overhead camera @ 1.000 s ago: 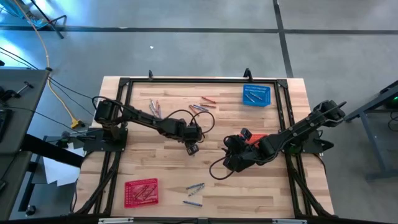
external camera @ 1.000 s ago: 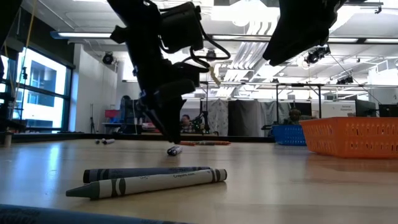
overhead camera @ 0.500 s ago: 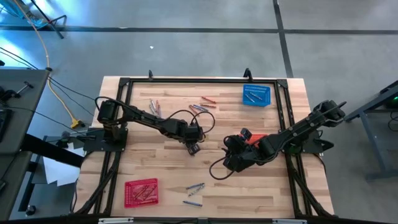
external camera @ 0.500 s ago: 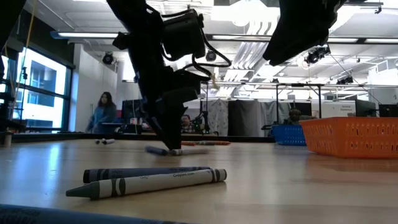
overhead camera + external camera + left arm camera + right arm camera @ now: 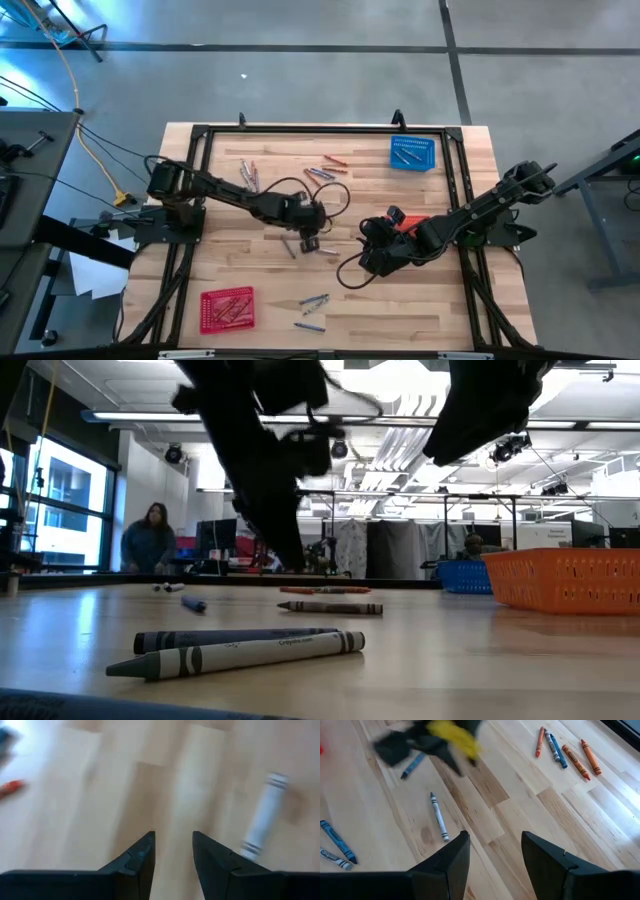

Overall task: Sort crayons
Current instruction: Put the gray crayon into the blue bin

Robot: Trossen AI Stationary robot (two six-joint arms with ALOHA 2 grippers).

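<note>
Could easily close on nothing but wood. Why: grey crayon off to one side of the left gripper, not between its fingers. Could also bump that crayon and send it rolling, being round and loose on the table. Could knock into the right gripper too, with both arms close together in the middle of the table. Could end up with a stick in the wrong colour basket later.

Left jaws spread apart, holding nothing, only bare wood in the gap. Right jaws spread wide as well, empty, hanging over the table just right of the left one.

Seen from above: one small stick flat on the wood just left of the left gripper, one more just right of it. Hard to tell if either is touched. Far crayons scattered toward the far side. Near crayons by the near edge, right of the red basket. Blue basket at the far right, with a few sticks inside.
</note>
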